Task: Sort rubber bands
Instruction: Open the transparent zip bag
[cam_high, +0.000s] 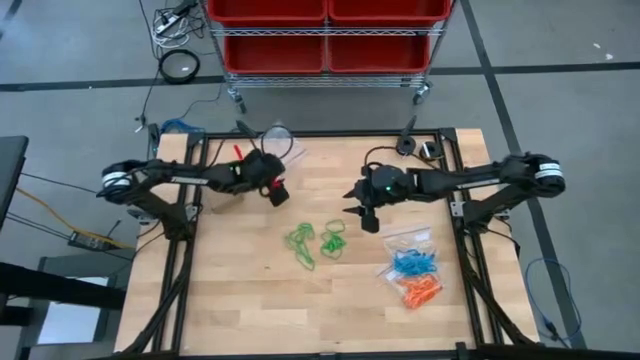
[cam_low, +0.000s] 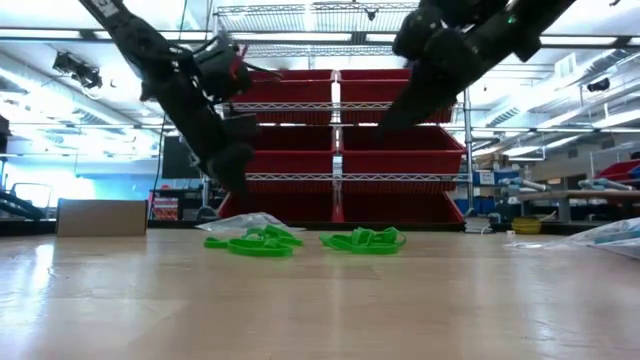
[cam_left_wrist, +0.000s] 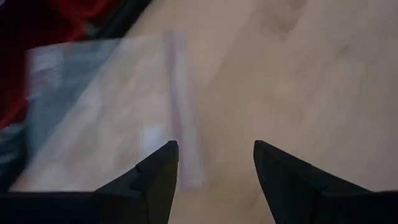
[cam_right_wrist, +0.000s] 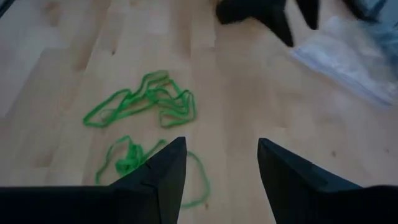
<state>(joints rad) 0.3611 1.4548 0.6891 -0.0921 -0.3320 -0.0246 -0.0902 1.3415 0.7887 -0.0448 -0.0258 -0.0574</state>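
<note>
Green rubber bands (cam_high: 316, 241) are lying loose in 2 tangles mid-bench, while blue (cam_high: 412, 263) and orange (cam_high: 421, 291) ones are sitting bagged. The right gripper (cam_right_wrist: 216, 163) is hovering beside the green, jaws spread and empty; the left gripper (cam_left_wrist: 214, 163), jaws spread, is nearing an empty clear bag (cam_left_wrist: 106, 112). Bagging the green looks next: descending, pinching 1 tangle.

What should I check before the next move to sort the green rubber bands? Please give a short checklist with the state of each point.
1. Right hand open and holding nothing: ok.
2. Left hand open and holding nothing: ok.
3. Green rubber bands loose on the table, in two clumps, nothing covering them: ok.
4. Right hand over the nearer green clump: not yet.
5. Empty clear bag opening ready to receive bands: cannot tell.
6. Blue bands and orange bands kept apart from green: ok.
</note>
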